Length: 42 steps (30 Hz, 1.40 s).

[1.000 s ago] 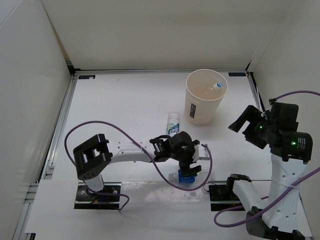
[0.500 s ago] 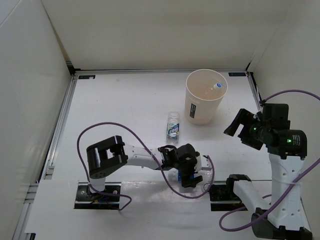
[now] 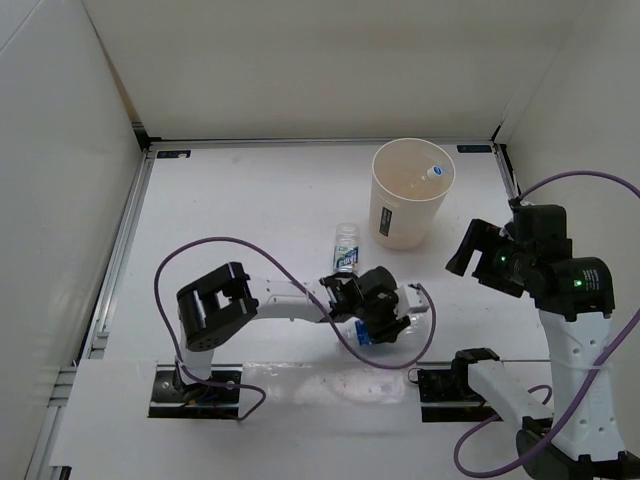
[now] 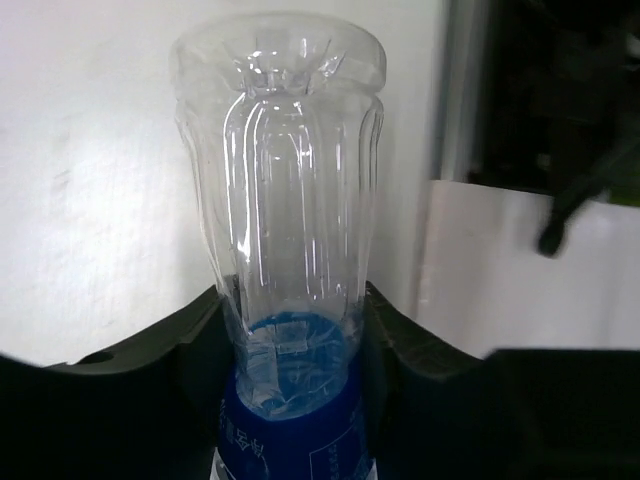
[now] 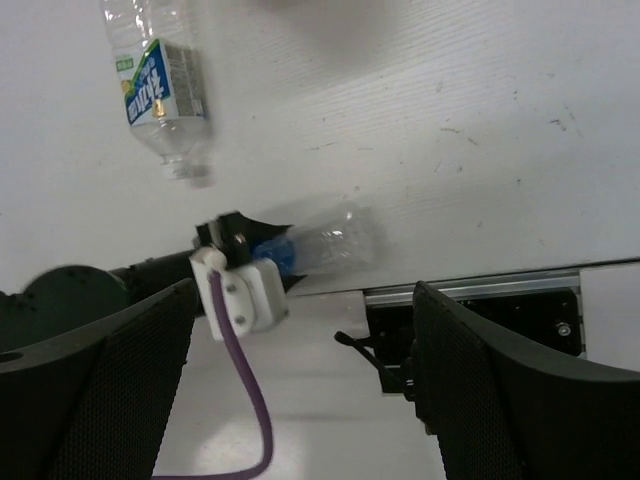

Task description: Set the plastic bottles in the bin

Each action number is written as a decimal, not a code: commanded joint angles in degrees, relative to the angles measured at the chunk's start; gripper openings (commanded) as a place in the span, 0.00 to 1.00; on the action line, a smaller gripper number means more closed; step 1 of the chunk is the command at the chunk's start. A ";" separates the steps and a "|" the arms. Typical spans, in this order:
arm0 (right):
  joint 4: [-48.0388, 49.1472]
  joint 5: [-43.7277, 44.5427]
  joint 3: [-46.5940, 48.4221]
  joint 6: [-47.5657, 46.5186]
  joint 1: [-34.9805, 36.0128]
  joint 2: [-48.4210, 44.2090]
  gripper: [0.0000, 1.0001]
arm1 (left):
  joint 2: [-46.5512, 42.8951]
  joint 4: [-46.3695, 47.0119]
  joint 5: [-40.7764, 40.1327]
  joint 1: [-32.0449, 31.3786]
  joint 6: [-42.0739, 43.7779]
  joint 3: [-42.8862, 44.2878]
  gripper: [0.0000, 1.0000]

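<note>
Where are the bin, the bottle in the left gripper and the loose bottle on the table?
bin (image 3: pixel 403 222): top view, its outer wall
held bottle (image 4: pixel 290 190): left wrist view, clear ribbed body
loose bottle (image 5: pixel 158 78): right wrist view, its label

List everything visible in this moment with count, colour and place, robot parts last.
bin: one, cream-white, upright at the far right of the table.
bottle in the bin: one showing, white cap, by the inner wall; whether more lie below cannot be told.
loose bottle: one, clear with a blue-and-green label, on the table just near-left of the bin.
gripped bottle: one, clear with a blue label, between the left gripper's fingers towards the table's near edge.
table: one, white, walled on three sides.
cables: two, purple, one looping from each arm.
left gripper: one, black, shut on the gripped bottle.
right gripper: one, black, open and holding nothing, on the near right of the bin.
</note>
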 commanded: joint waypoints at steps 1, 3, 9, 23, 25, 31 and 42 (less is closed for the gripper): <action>-2.69 6.45 3.20 -0.15 1.45 0.23 0.90 | -4.79 -9.14 -0.81 6.37 2.15 3.97 0.29; -2.25 7.86 3.72 0.64 1.37 0.41 0.90 | -9.09 -13.88 0.42 7.80 3.91 8.54 0.29; 0.56 4.11 4.34 3.72 -5.03 2.25 0.90 | -19.37 -18.22 0.43 18.41 9.27 22.67 0.29; 5.93 -4.52 7.86 7.95 -18.93 5.94 0.90 | 12.15 28.07 33.73 36.37 -46.22 65.76 0.37; 6.19 -3.99 8.99 8.03 -19.46 6.82 0.90 | 15.92 34.06 33.74 36.54 -55.87 66.91 0.37; 7.16 -2.67 11.46 6.80 -18.23 9.28 0.90 | 17.70 36.80 29.71 36.98 -54.44 66.12 0.37; 7.86 -1.71 14.27 5.57 -17.70 12.80 0.90 | 25.09 34.53 25.83 35.23 -50.93 70.69 0.50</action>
